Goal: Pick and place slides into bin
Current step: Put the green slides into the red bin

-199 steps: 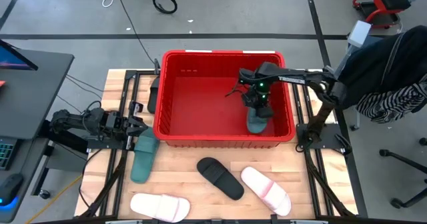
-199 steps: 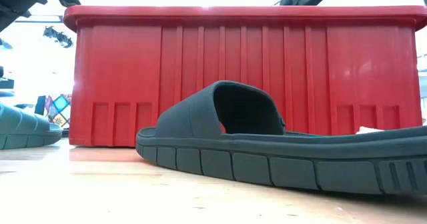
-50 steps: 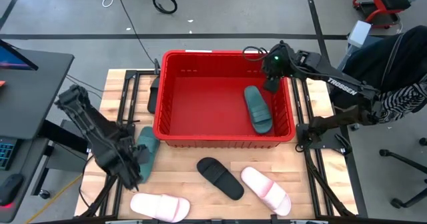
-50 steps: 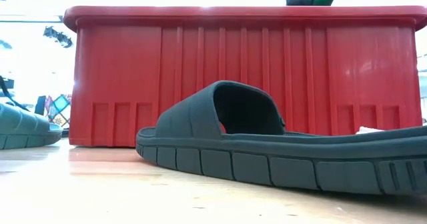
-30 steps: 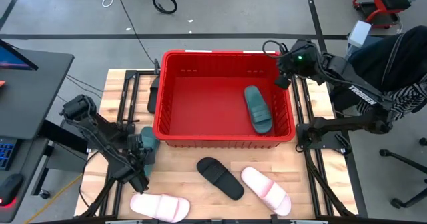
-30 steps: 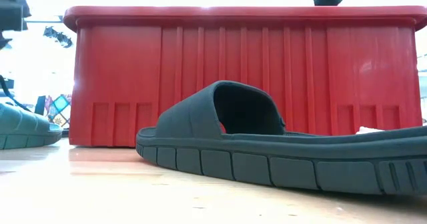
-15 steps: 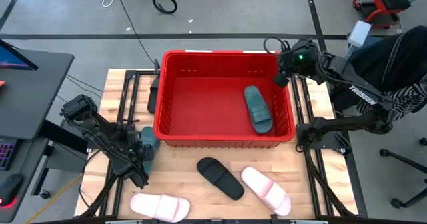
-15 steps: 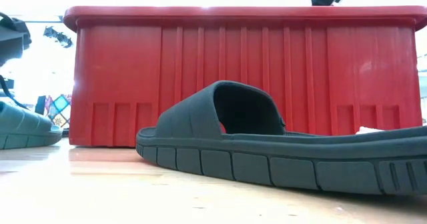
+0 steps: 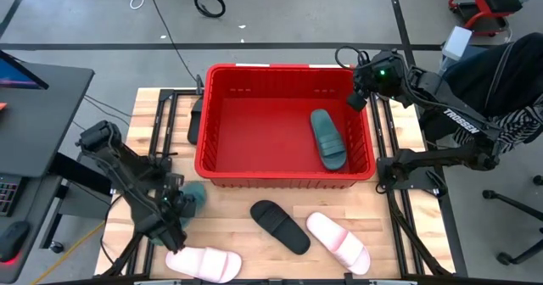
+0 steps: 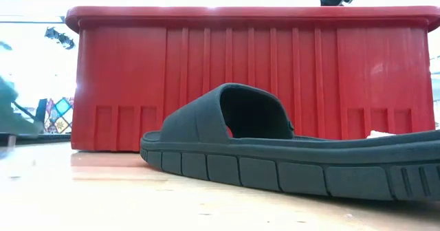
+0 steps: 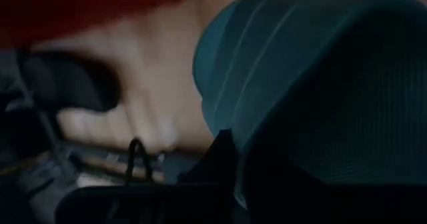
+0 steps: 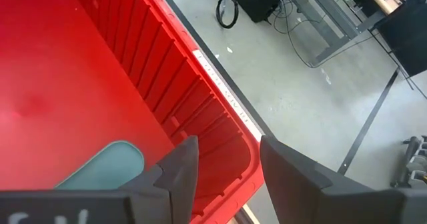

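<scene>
A teal slide (image 9: 194, 195) hangs off the table's left part, in front of the red bin (image 9: 222, 177), with my left gripper (image 9: 174, 209) shut on it. In the left wrist view this teal slide (image 11: 320, 84) fills the picture's right half. In the low view the same slide (image 10: 7, 107) shows blurred, above the wood. A second teal slide (image 9: 327, 138) lies flat on the bin's floor. My right gripper (image 12: 223, 164) stands open over the bin's far right corner, with nothing in it. My left gripper holds the teal slide from above, slanting down. The arm and fingers (image 11: 220, 164) cover the place of contact, so which part it has cannot be told. The slide is lifted clear of the table and tilted, one end (image 9: 197, 193) showing beside the gripper.
A black slide (image 9: 280, 226) lies before the bin's front wall, a pale pink-white slide (image 9: 338, 241) to its right and another (image 9: 204, 263) at the near edge below my left gripper. Bare wood lies between them.
My left gripper has taken hold of the teal slide that lay left of the bin's front corner and has risen with it. The slide has come off the table and tipped. My right gripper has stayed over the bin's far right corner.
</scene>
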Controlling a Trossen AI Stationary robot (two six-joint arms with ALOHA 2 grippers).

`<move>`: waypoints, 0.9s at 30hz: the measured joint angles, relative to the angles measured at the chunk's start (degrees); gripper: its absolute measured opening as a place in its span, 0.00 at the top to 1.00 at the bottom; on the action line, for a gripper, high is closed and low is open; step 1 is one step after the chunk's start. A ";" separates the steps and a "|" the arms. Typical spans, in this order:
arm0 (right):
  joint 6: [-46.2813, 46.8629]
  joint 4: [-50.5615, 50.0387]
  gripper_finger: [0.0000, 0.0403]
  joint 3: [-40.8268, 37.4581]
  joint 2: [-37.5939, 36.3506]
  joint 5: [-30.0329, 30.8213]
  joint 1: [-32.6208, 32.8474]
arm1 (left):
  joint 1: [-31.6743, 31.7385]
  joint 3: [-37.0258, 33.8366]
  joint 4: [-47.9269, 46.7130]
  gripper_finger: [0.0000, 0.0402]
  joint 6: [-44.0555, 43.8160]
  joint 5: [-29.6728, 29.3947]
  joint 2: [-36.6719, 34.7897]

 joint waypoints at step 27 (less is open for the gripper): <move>-5.09 11.33 0.58 0.00 0.02 -17.05 11.36 | 12.36 41.45 2.30 0.97 -4.40 -11.14 -3.97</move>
